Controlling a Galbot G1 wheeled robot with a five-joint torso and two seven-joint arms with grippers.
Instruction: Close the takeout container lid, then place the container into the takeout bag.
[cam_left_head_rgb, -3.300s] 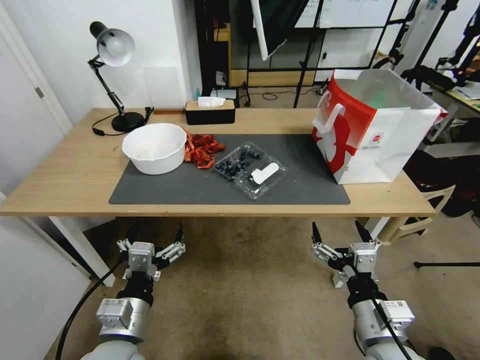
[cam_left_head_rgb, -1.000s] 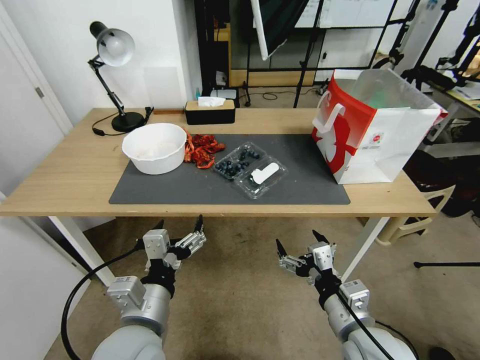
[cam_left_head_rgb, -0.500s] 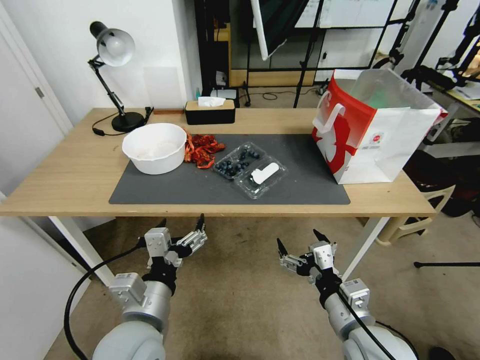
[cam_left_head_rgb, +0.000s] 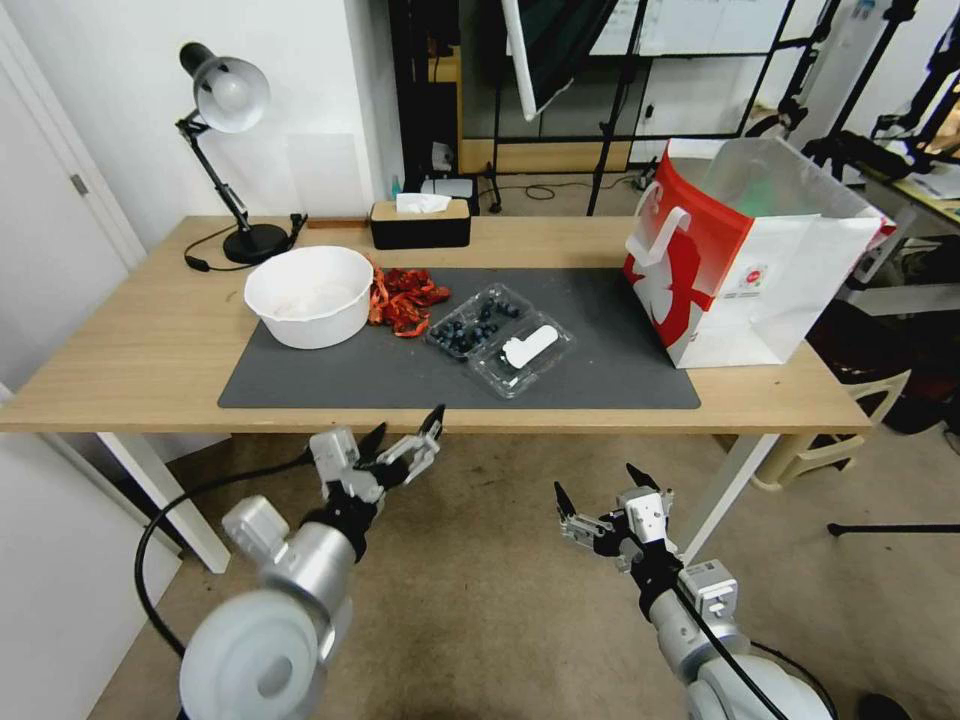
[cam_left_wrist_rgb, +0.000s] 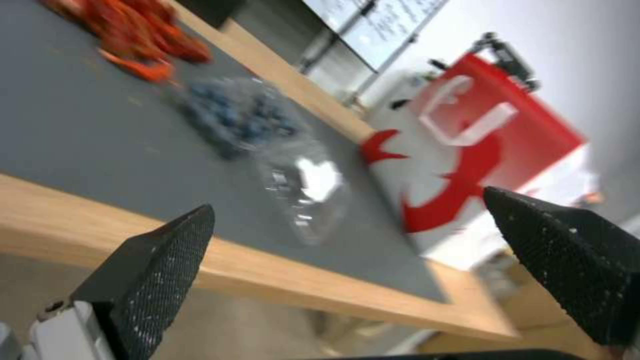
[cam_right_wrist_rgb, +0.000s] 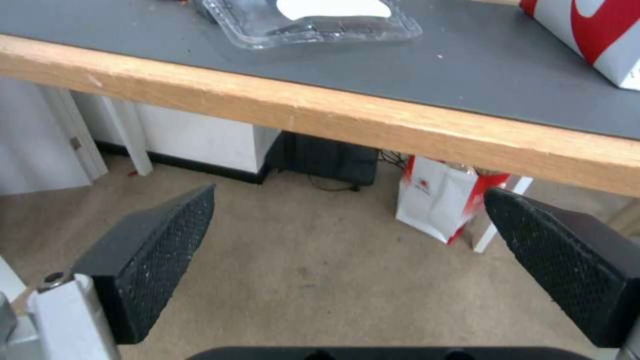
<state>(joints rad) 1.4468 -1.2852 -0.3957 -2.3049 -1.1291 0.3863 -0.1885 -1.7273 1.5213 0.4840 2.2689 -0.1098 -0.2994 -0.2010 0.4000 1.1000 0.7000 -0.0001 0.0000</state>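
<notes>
- Two grippers, both in front of the table's (cam_left_head_rgb: 150, 380) near edge, neither holding anything.
- Left gripper (cam_left_head_rgb: 405, 445): jaws wide; has risen since a second ago, tips now at the near edge, aimed at the container.
- Right gripper (cam_left_head_rgb: 605, 500): jaws wide, now still, lower and idle.
- Takeout container (cam_left_head_rgb: 477, 322): open, mid-mat (cam_left_head_rgb: 300, 385), blueberries exposed.
- Lid (cam_left_head_rgb: 523, 355): lying flat toward the near edge, sticker up; closing not yet begun.
- Takeout bag (cam_left_head_rgb: 745, 260): upright at the mat's right edge, mouth open.

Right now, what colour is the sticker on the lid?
White, on the clear lid lying open on the grey mat. Clearest in the head view.
</notes>
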